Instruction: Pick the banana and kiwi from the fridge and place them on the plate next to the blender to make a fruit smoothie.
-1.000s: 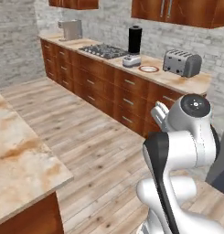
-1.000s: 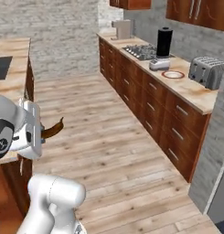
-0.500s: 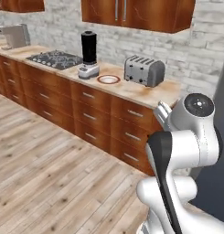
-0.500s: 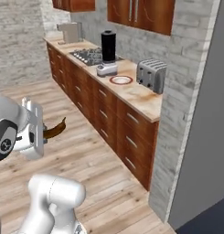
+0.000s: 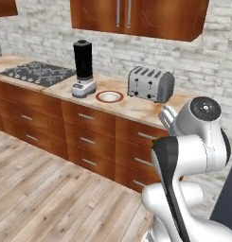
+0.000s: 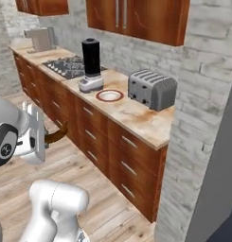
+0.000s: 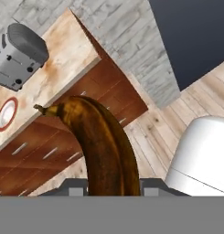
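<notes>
In the left base view, the blender (image 5: 83, 69) stands on the counter (image 5: 136, 109) toward its front edge, just beside the stove top (image 5: 37, 73). The plate (image 5: 109, 97) lies between the blender and the silver toaster (image 5: 150, 83), near the counter's front edge.

In the right base view, the gripper (image 6: 47, 137) sits low at the left, well in front of the counter's drawer fronts (image 6: 110, 151), with the banana's (image 6: 56, 134) brown tip jutting from it. The plate lies bare.

In the hand view, the pincer is clamped on the banana, which curves up from between the jaws; toaster and plate rim lie at the counter's far side.
</notes>
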